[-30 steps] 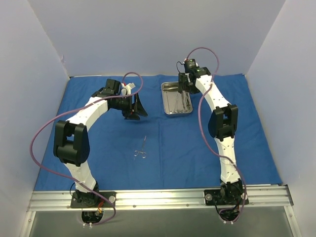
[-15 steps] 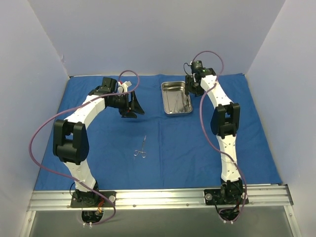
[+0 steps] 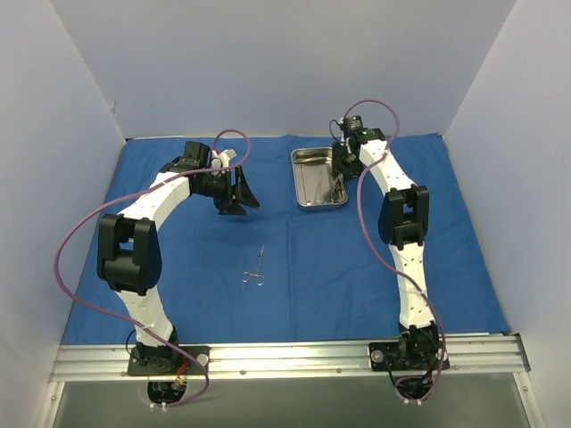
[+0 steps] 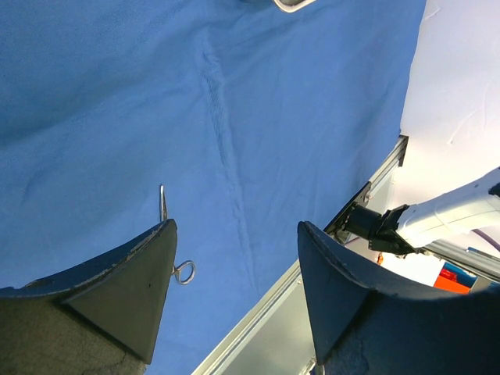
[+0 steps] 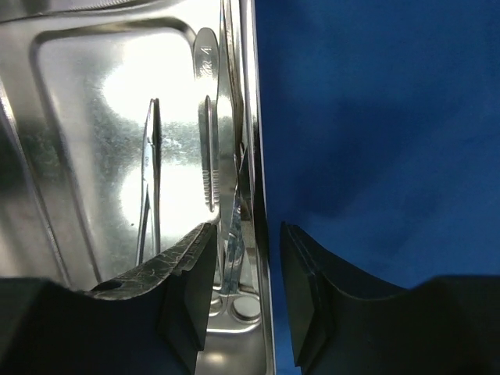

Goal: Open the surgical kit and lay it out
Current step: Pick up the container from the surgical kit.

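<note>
Right pincer (image 5: 242, 234), narrowly spread, straddles the rim of the shiny steel tray (image 5: 86, 101), poised to pinch it; left pincer (image 4: 236, 234) is spread, empty.

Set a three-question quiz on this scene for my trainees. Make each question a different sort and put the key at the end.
1. True or false: the ring-handled forceps on the blue cloth lie inside the steel tray.
2. Multiple choice: the right hand has its jaws
A. astride the tray's edge
B. closed on the forceps out on the cloth
C. shut on a fold of the cloth
3. Short answer: which hand hangs over bare cloth, away from the tray?

Key: 1 false; 2 A; 3 the left hand.
</note>
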Controlling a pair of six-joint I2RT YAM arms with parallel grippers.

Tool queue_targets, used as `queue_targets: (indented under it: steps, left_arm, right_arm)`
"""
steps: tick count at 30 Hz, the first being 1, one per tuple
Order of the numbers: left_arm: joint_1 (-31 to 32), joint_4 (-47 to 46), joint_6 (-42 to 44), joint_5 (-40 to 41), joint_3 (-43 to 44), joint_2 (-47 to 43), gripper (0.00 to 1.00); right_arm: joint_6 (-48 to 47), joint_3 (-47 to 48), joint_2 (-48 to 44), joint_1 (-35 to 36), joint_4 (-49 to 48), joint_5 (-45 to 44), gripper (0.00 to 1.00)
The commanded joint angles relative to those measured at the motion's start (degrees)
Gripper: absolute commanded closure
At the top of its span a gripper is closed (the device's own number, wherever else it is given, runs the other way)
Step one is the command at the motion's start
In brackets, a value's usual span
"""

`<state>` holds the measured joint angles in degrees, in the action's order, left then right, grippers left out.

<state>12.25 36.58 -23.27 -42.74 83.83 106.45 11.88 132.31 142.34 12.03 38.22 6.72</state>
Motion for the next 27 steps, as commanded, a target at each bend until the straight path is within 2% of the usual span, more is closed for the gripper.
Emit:
queue_targets:
  steps: [1, 3, 7, 10, 11, 16, 27]
  left_arm:
    - [-0.6, 0.2, 1.2, -1.5, 3.4, 0.2, 0.28]
    - [-0.8, 0.3, 1.2, -1.6, 3.4, 0.1, 0.28]
    - [-1.1, 0.7, 1.5, -1.5, 3.4, 0.1, 0.28]
    - [-1.4, 0.7, 1.5, -1.4, 3.3, 0.0, 0.28]
    - [-1.4, 0.7, 1.5, -1.4, 3.3, -0.1, 0.28]
    - [-1.5, 0.4, 1.2, -1.6, 3.4, -0.1, 0.28]
    - [-1.6, -1.2, 0.5, -1.7, 2.4, -1.2, 0.28]
  right_arm:
    - [0.0, 1.2, 2.3, -0.4, 1.0, 1.6, 0.62]
    - [0.0, 1.3, 3.0, -0.4, 0.8, 1.8, 0.64]
    - [0.1, 2.2, 3.9, -0.4, 0.9, 1.9, 0.73]
    - [0.3, 3.3, 4.3, -0.5, 0.7, 2.4, 0.82]
    - [0.8, 3.6, 4.3, -0.5, 0.6, 2.8, 0.88]
    - [2.0, 4.6, 2.5, -1.2, -0.2, 4.3, 1.0]
    - [0.7, 0.0, -5.3, -3.2, 1.2, 7.6, 1.0]
